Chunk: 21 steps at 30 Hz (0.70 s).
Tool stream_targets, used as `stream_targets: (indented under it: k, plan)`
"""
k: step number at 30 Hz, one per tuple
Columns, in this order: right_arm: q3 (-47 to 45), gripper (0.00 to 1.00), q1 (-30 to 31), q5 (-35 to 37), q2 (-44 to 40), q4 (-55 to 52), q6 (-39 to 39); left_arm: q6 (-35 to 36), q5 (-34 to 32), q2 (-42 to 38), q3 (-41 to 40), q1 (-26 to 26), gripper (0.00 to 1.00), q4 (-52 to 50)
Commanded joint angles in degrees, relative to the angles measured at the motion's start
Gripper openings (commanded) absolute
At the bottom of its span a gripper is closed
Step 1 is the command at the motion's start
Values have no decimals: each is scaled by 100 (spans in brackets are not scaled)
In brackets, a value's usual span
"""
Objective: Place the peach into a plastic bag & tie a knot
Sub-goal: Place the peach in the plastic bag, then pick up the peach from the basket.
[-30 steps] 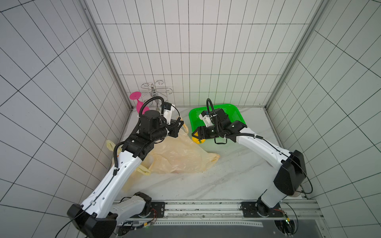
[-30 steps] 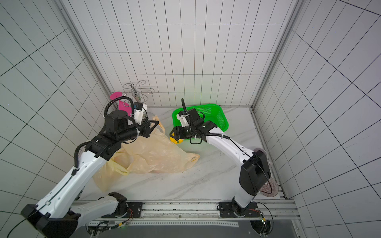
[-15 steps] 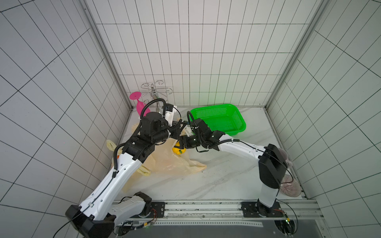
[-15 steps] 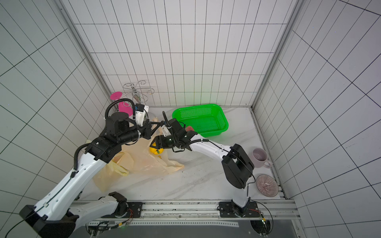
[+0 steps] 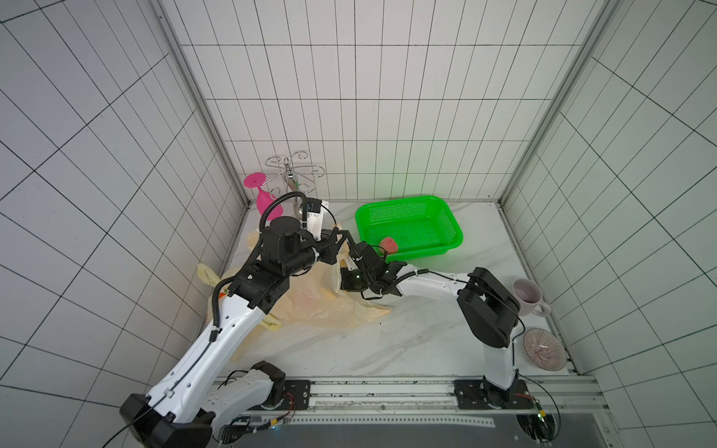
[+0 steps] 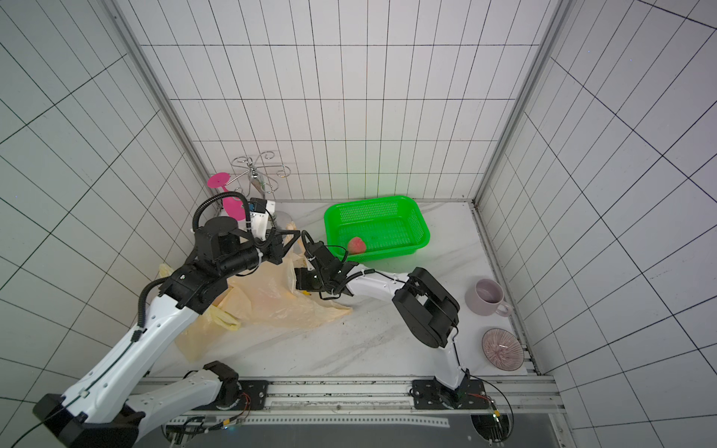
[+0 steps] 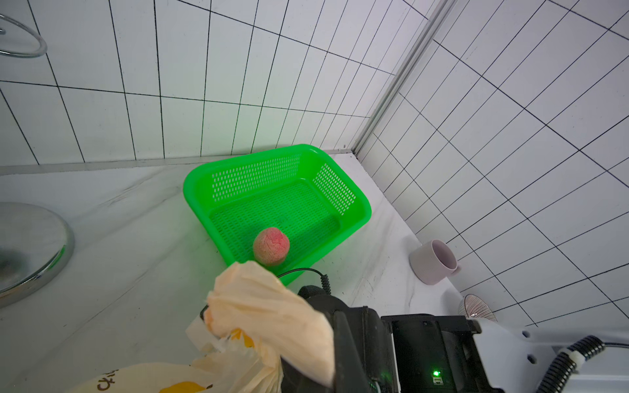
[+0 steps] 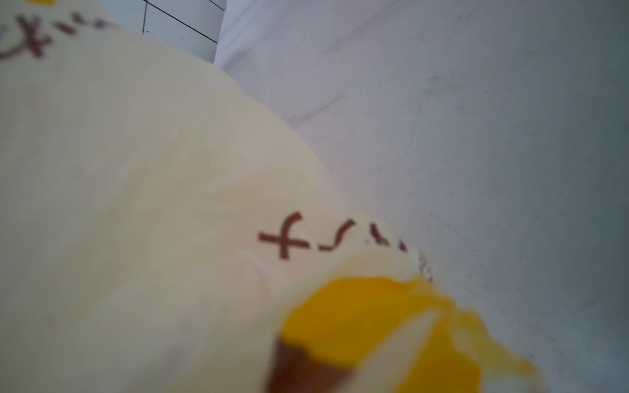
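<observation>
Now left pincer [image 5: 343, 236] pinching bag [image 5: 322, 306] rim; right pincer [image 5: 343, 278] at mouth, grip untellable; peach [image 5: 388, 245] against basket [image 5: 454, 229] wall.

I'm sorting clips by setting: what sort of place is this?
Probably a robot lab cell mocked up as a kitchen corner: white tiled walls, marble-look tabletop, a metal mounting rail, a green basket and mug.

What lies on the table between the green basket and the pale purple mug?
Nothing. The left wrist view shows only bare marble table between the green basket and the mug.
</observation>
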Motion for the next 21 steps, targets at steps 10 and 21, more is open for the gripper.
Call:
stream_targets:
  k: [10,21]
  plan:
    - [137,80,-1235,797,-1830,-1853,-1299,79,70,-180,-291,429,0,90]
    - [2405,86,-1816,3194,539,-3675,-2547,135,60,-191,-300,438,0,-57]
